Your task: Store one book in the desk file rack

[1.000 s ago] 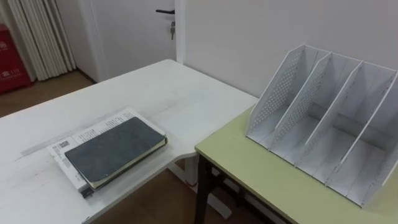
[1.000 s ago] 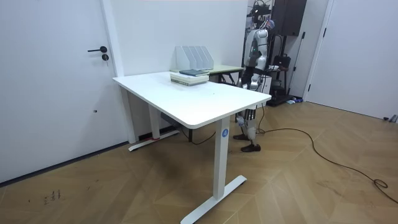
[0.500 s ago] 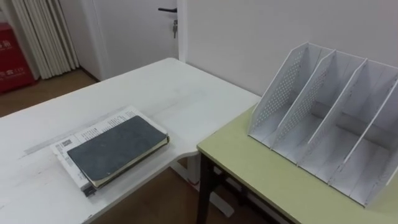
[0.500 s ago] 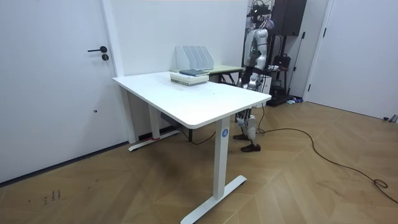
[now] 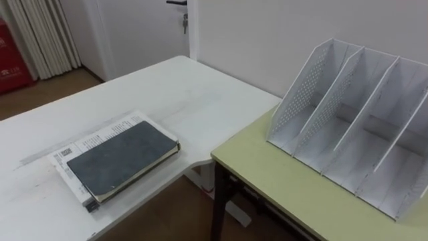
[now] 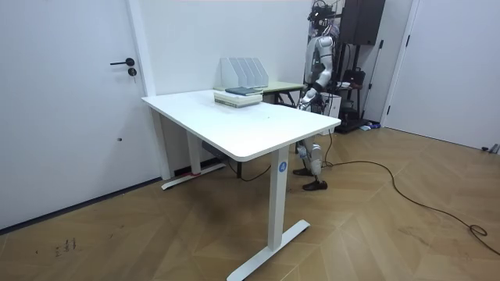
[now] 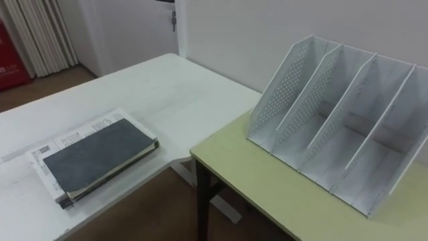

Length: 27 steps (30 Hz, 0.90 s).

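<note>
A dark grey book [image 5: 124,159] lies flat on top of a white printed book [image 5: 93,137], near the front edge of the white table [image 5: 174,94]. The white file rack [image 5: 348,124] stands to the right on the green desk [image 5: 281,191]; its slots are empty and open toward me. In the room view the books [image 6: 238,94] and the rack [image 6: 244,72] sit at the far end of the table, and the robot stands behind them at the table's far corner. My left hand [image 6: 304,94] shows small there, beside the table edge.
The white table and the green desk [image 7: 267,201] meet edge to edge. A wall runs close behind the rack. A door [image 5: 144,27], curtains [image 5: 40,33] and a red object [image 5: 10,57] lie beyond the table on the left.
The eye view has shifted slightly, so the camera moved; books and rack lie as before. In the room view the robot's arm has lifted a little beside the table.
</note>
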Tool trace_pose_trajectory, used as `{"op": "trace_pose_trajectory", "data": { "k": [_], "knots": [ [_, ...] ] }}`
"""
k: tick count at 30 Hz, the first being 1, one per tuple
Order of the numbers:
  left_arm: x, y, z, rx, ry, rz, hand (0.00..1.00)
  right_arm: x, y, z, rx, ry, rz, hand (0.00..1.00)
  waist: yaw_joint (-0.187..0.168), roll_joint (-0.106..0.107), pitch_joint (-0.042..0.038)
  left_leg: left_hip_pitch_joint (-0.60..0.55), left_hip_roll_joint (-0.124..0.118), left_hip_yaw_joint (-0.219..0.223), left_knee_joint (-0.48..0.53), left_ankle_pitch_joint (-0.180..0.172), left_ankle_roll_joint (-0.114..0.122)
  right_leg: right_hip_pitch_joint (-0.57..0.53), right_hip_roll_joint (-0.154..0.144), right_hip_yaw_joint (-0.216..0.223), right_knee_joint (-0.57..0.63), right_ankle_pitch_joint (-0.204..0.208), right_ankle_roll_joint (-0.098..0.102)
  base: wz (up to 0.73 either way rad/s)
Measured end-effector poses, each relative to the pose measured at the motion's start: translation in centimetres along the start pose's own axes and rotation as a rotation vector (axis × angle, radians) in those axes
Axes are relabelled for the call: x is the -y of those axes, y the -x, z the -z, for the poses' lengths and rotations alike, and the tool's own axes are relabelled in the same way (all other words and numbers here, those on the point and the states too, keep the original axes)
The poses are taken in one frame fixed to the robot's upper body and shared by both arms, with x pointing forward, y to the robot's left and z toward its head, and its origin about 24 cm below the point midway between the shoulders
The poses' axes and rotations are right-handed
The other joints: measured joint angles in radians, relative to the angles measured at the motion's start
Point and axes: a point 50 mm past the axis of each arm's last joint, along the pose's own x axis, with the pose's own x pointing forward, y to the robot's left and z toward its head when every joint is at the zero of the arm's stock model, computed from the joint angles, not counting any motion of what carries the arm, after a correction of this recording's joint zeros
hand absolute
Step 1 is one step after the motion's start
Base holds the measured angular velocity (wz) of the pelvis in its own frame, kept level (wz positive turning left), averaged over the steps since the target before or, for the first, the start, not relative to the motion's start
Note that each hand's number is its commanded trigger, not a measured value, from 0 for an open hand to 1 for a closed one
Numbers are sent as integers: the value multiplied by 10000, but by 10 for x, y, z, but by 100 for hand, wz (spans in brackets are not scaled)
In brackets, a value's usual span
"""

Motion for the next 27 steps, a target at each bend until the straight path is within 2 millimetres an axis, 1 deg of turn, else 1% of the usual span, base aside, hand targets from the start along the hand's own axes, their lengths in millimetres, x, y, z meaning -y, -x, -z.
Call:
{"op": "trace_pose_trajectory", "data": {
  "k": [1, 2, 3, 4, 5, 6, 8, 9, 11, 12, 13, 14, 16, 17, 19, 22, 23, 26, 27],
  "knots": [
    [-2, 0, -12, 644, -187, -119, 0, 4, 0, -2, 109, 60, 115, 0, 3, 62, 6, -3, -2, -21, -10, 0, 1, 17, 9, 76, 2, 10, 5, -19],
    [-4, 0, -19, 1077, -458, -183, 0, 7, 0, -3, 237, 81, 212, 0, -9, 83, -10, 42, -2, -24, -8, 0, 0, 33, 25, 164, 2, 12, 4, -23],
    [-5, 0, -22, 1234, -600, -208, 0, 8, 0, -3, 263, 88, 231, 0, -50, 82, -9, 61, -1, -29, -7, 0, 0, 44, 28, 177, 3, 12, 3, -18],
    [-5, 1, -29, 1568, -694, -244, 0, 9, 0, -6, 377, 103, 282, 0, -174, 101, -21, 62, 3, -63, -2, 0, 0, 50, 32, 164, -2, 14, 0, -3],
    [-5, 1, -34, 1773, -760, -233, 0, 10, 0, -7, 415, 149, 310, 0, -247, 102, -18, 50, 5, -65, -7, 0, 0, 50, 32, 148, -3, 14, -1, 8],
    [-3, 2, -42, 2159, -971, -158, 0, 10, 0, -7, 390, 172, 354, 0, -335, 119, -16, 31, 6, -32, -16, 0, 0, 44, 26, 98, -2, 14, -1, 9],
    [4, 4, -57, 2839, -1469, 24, 0, 9, 0, -6, 324, 312, 445, 0, -367, 72, 11, 23, 6, -26, -17, 0, 1, 21, 30, 97, -4, 14, -1, 2],
    [5, 5, -60, 2988, -1646, 34, 0, 9, 0, -7, 343, 360, 470, 0, -400, 86, 1, 18, 6, -23, -15, 0, 0, 21, 29, 93, -4, 14, -1, 0],
    [5, 9, -74, 3727, -2230, -38, 0, 11, -1, -12, 461, 524, 562, 0, -602, 38, 13, -30, 5, -20, -12, 0, 0, 3, 13, 47, -14, 14, -1, 9],
    [5, 11, -80, 4007, -2380, -34, 0, 11, -1, -12, 485, 546, 568, 0, -605, 7, 15, -68, 5, -16, -12, 0, 1, -12, 7, 18, -27, 14, -1, 17],
    [4, 15, -92, 4627, -2582, -88, 0, 12, -1, -14, 510, 589, 572, 0, -602, -47, 21, -126, 4, 16, -10, 0, 1, -24, -10, -67, -46, 16, 0, 16],
    [4, 19, -102, 5121, -2726, -90, 0, 12, -1, -14, 529, 602, 586, 0, -595, -69, 9, -138, 3, 55, -9, 0, 1, -24, -14, -82, -55, 21, 9, 13],
    [5, 24, -113, 5632, -3009, -85, 0, 13, -1, -17, 611, 608, 608, 0, -589, -53, -12, -133, -2, 37, -2, 0, 1, 3, -14, -74, -92, 30, 15, 0],
    [6, 26, -118, 5878, -3371, -84, 0, 14, -1, -17, 626, 614, 611, 0, -599, -7, -41, -129, 3, 14, -2, 1, 2, 49, 1, -84, -177, 79, 16, 0],
    [9, 28, -120, 6140, -3959, -44, 0, 13, -1, -19, 649, 793, 591, 0, -605, 58, -58, -104, 5, -30, -5, 1, 2, 76, 9, -76, -186, 92, 16, 0],
    [19, 33, -122, 6487, -4684, 301, 0, 10, -1, -17, 562, 1182, 478, 0, -656, 120, -43, -110, 5, -63, -3, 1, 2, 100, 9, -120, -191, 93, 17, 5],
    [22, 36, -126, 6743, -4977, 395, 0, 8, -1, -15, 494, 1281, 419, 0, -654, 138, -32, -139, 6, -68, 0, 1, 2, 89, 6, -150, -195, 92, 17, 9],
    [21, 46, -140, 7495, -5388, 76, 0, 7, -1, -13, 371, 1366, 364, 0, -653, 130, 0, -173, 6, -82, 0, 2, 3, 55, 0, -172, -199, 92, 17, 2],
    [20, 47, -142, 7610, -5376, 5, 0, 7, -1, -12, 346, 1368, 355, 0, -653, 130, 1, -169, 6, -83, 0, 2, 3, 56, 0, -169, -199, 92, 17, 0]
  ]
}}
